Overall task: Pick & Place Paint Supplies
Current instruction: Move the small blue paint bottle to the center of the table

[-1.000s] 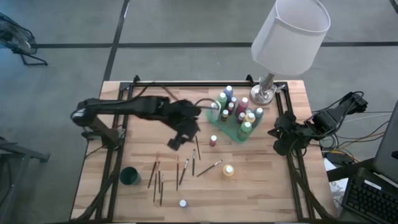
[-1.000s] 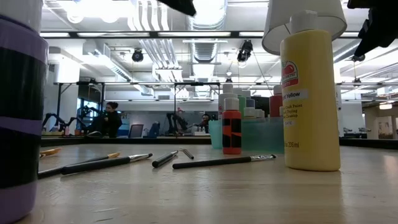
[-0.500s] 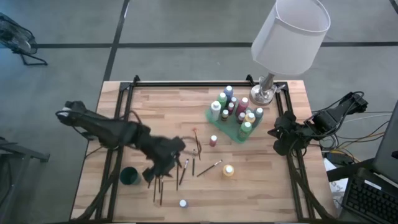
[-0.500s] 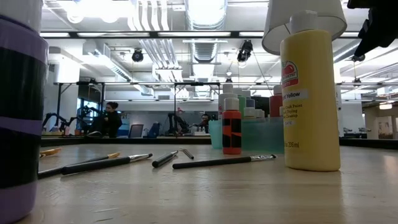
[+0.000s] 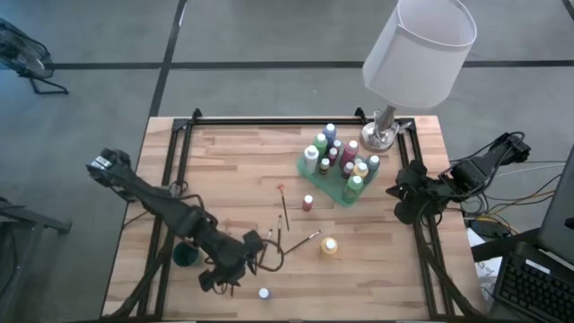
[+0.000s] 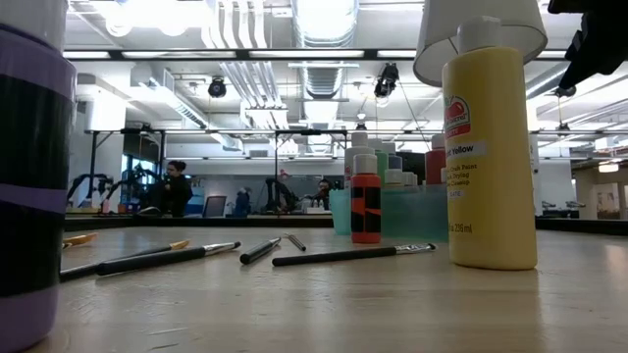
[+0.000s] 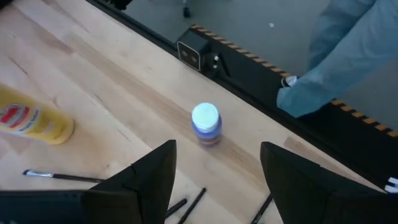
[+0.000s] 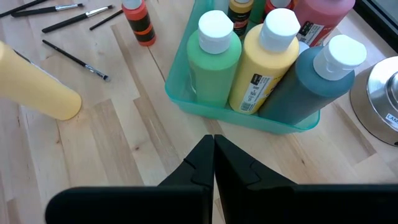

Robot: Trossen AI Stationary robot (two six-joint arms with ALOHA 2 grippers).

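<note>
across the lower left of the high view, the left gripper (image 5: pixel 220 276) hangs with fingers spread and empty over the scattered brushes (image 5: pixel 282 235), seemingly lining up a pick. right gripper (image 5: pixel 401 196), pinched closed, waits mid-right beside the green tray (image 5: pixel 325 184) of paint bottles (image 5: pixel 353 187); a small blue bottle (image 5: pixel 264 293) stands lowest.

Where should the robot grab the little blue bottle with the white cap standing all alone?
Probably by its round sides just under the white cap, coming straight down. The little blue bottle stands upright with bare table around it, and the open left gripper hangs above, so a finger could go down each side.
</note>
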